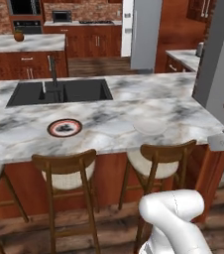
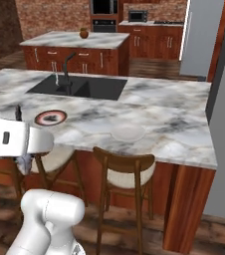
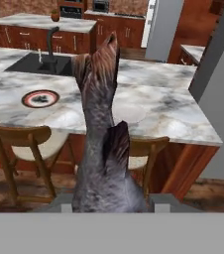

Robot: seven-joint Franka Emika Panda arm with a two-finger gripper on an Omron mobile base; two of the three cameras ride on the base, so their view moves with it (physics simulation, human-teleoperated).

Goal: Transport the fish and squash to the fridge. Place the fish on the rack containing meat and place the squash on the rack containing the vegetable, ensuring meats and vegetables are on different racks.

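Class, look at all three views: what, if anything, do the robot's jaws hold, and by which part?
The fish, grey-brown with a reddish tail. The jaws clamp its thick body end, with the forked tail pointing away from the hand.

Marble counter [image 1: 134,106], black sink [image 1: 59,92] (faucet behind), round plate [image 1: 64,128], wooden stools [image 1: 64,168]

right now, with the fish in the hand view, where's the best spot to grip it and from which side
Grip the thick body end of the fish, coming from the end opposite the tail. The gripper holds it this way, fingers on either flank. The body is broadest there; towards the tail it narrows to a thin, flared fin that would likely slip or twist.
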